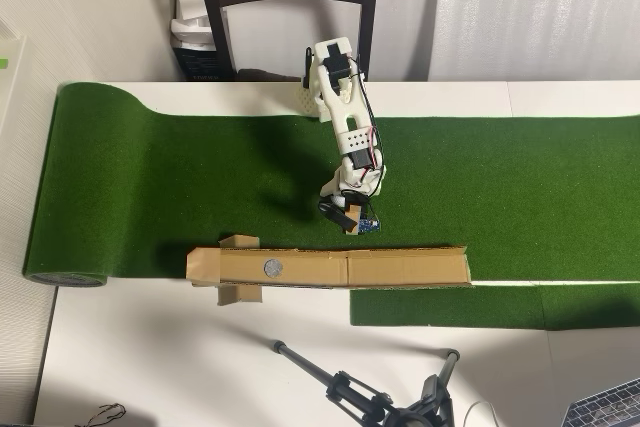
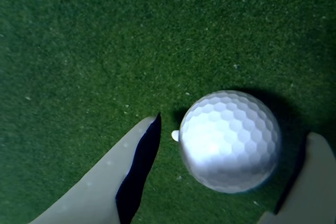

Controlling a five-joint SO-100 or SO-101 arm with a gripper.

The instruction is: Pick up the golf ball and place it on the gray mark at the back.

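One golf ball (image 2: 229,140) is all I have to move, and in the wrist view it sits on the green turf (image 2: 105,51) between my gripper (image 2: 239,150) fingers, which stand apart on either side of it, the left finger (image 2: 105,192) a little off it and the right one (image 2: 315,182) just beside it; neither seems to press on it yet. I judge the ball hard, light and dimpled, so it could squirt out or roll if I pinch off-centre; I would close across its widest part, low enough that the pads meet it at the middle. A tiny white dot (image 2: 175,136) shows on the turf by the ball. In the overhead view the arm (image 1: 345,127) hides the ball. The cardboard strip (image 1: 400,267) lies just beyond the gripper, and the gray mark (image 1: 271,268) sits on it well to the left. Its raised edge could catch a low carry, I think. The tripod (image 1: 370,392) and chair (image 1: 290,7) stand clear.
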